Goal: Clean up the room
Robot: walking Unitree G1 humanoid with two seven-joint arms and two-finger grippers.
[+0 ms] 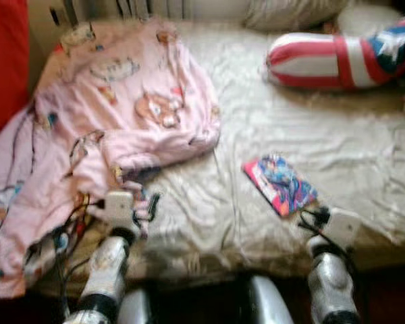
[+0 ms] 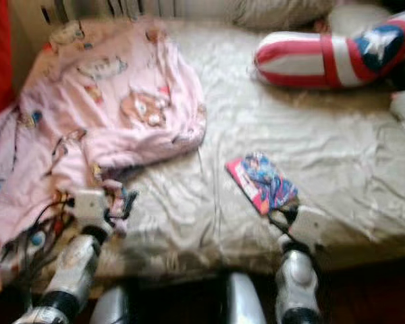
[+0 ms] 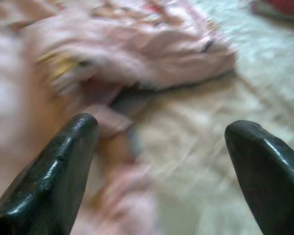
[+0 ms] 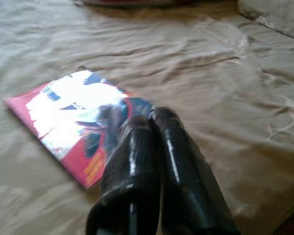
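On the bed (image 1: 283, 128), a pink blanket (image 1: 115, 115) lies crumpled over its left side; the left tool (image 3: 159, 147) hovers at the blanket's near edge, fingers spread wide; the right tool (image 4: 149, 122), its 2 fingers pressed together, sits just above a red comic book (image 1: 280, 183) lying flat on the sheet.

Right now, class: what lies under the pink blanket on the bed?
Under the pink blanket you can see the cream bedsheet running beneath its edge. Whatever else lies below stays hidden by the folds. The left gripper sits at its near edge, fingers open.
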